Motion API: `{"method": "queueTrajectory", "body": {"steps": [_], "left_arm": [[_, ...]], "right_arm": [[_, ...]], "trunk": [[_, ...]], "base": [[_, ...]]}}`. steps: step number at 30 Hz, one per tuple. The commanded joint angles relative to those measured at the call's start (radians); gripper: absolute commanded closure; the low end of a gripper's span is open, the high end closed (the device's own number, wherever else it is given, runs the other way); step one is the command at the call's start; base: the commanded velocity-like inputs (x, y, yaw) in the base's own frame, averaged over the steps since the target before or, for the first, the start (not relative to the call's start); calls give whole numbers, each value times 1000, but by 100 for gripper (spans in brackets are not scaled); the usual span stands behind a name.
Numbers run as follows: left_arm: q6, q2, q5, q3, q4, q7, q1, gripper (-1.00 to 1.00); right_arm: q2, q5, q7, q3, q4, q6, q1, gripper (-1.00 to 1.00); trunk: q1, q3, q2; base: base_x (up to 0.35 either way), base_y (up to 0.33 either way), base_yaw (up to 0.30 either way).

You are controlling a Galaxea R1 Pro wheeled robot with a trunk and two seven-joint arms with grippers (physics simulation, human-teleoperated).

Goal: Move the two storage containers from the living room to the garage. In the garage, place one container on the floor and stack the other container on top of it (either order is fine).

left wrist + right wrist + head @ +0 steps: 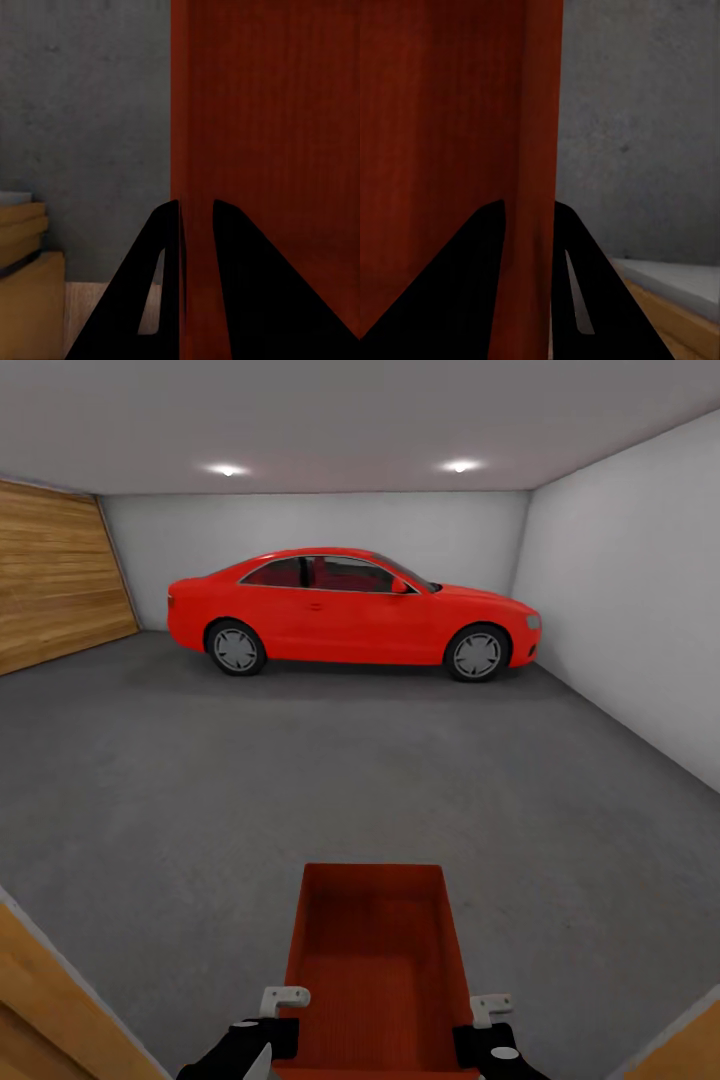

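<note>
At the garage doorway, I am carrying one container point(372, 970) above the concrete floor point(300, 790), left gripper point(196, 225) and right gripper point(529, 225) each clamping a side wall. Its long axis is pointing toward the red car point(350, 610). Thin walls could be slipping loose if I jolt.

We are seeing an orange-red storage container point(372, 970), finely ribbed inside, over the dark grey, mottled concrete floor point(300, 780). A bright red car point(350, 610) with silver wheels is standing against white-grey walls point(630, 590). Honey-wood planking point(55, 585) is showing beside it. Our left pincer point(196, 225) and right pincer point(529, 225) are looking black.
</note>
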Motion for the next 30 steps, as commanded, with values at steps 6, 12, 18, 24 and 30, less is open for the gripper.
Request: {"method": "queueTrajectory", "body": {"steps": [6,12,18,24,30], "left_arm": [[-12,-2,-23,7,-5,10,0,100],[-12,-1,-23,7,-5,10,0,100],[-12,-1,-23,7,-5,10,0,100],[-12,-1,-23,7,-5,10,0,100],[-12,-1,-23,8,-5,10,0,100]], "right_arm": [[1,-25,-17,2,6,-6,0,100],[1,-25,-17,2,6,-6,0,100],[1,-25,-17,2,6,-6,0,100],[1,-25,-17,2,6,-6,0,100],[1,-25,-17,2,6,-6,0,100]], "trunk": [[1,-1,0],[1,-1,0],[1,-1,0],[1,-1,0],[1,-1,0]], "base": [[322,0,0],[322,0,0],[322,0,0],[322,0,0],[322,0,0]]}}
